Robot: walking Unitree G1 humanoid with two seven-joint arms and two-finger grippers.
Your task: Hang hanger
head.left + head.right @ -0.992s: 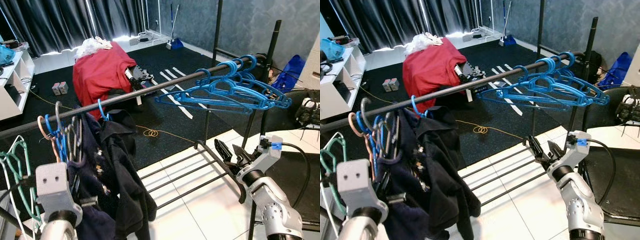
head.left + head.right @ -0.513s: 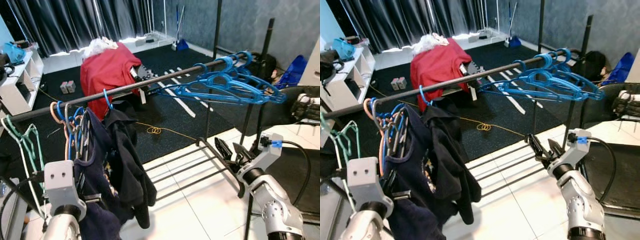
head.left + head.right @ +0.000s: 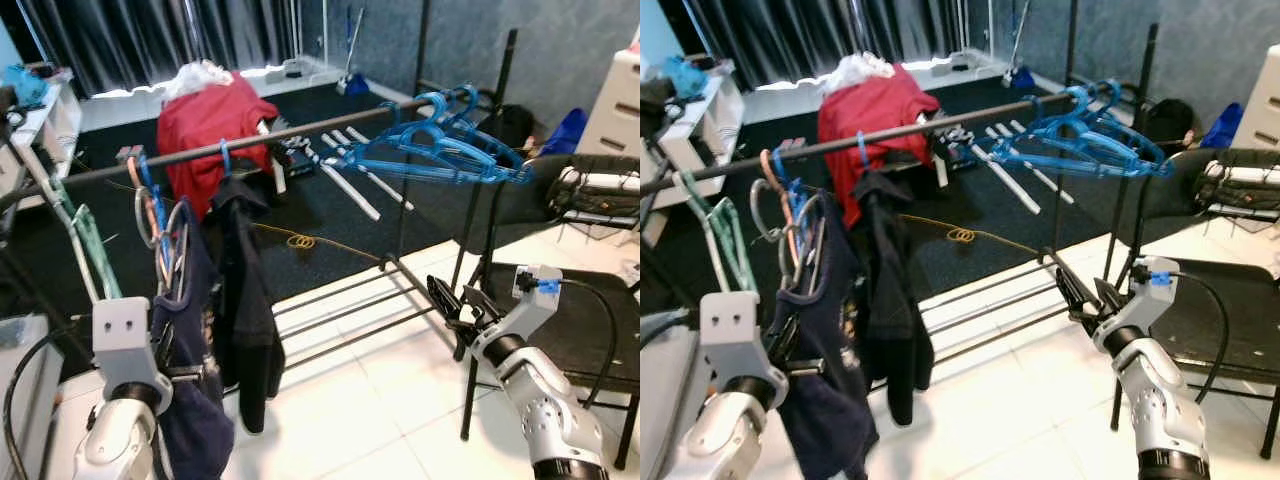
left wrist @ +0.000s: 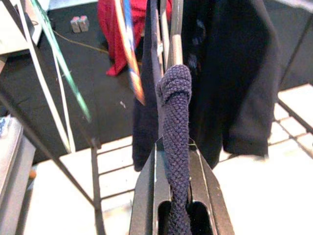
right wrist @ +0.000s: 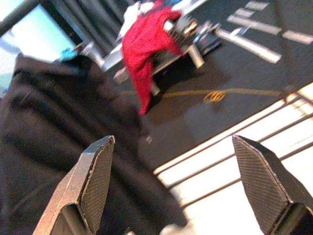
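My left gripper (image 4: 173, 161) is clamped on the dark knit top (image 4: 176, 122) on its hanger (image 3: 172, 240), my right gripper (image 3: 452, 308) is wide apart, so next I must lift the hook up to the rail (image 3: 260, 142) at upper left.

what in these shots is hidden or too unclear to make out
- Left gripper: the left wrist view has its fingers shut on a navy knit garment; the hanger inside is covered by the cloth.
- Garment's lower end: cut off by the bottom edge in the left eye view.
- Blue hangers on the rail: they overlap, too tangled to count.
- Right gripper: open; a blurred dark cloth blocks part of the right wrist view.
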